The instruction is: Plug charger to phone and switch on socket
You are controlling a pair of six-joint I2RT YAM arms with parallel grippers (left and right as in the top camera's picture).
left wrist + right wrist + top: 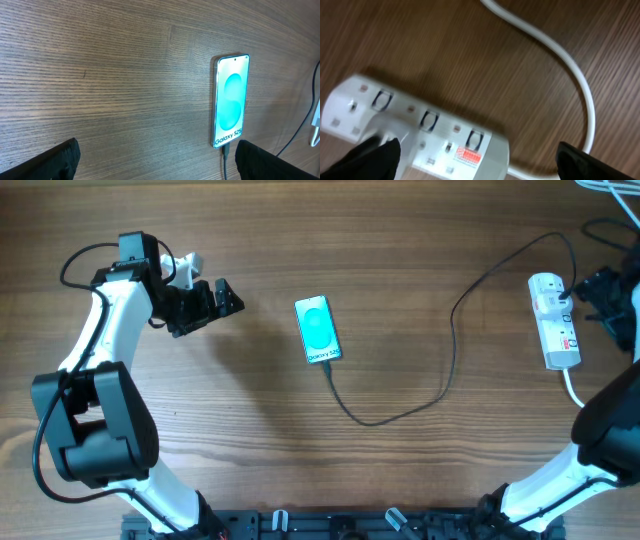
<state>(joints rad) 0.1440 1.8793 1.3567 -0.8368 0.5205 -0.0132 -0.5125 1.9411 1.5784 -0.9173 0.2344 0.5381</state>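
The phone [318, 330] lies flat mid-table with a turquoise screen, and shows in the left wrist view [231, 100]. The thin black charger cable [400, 412] runs from the phone's near end, where its tip [225, 150] sits in the port, round to the white socket strip [556, 320] at the far right. My left gripper [205, 305] is open and empty, left of the phone. My right gripper [590, 300] is open, right beside the strip. In the right wrist view the strip [420, 135] lies under the open fingers [475, 165].
The strip's thick white lead [570, 70] curves away over the wood, also seen overhead [572, 388]. Black and white wires lie at the far right corner [610, 210]. The arm bases stand along the near edge.
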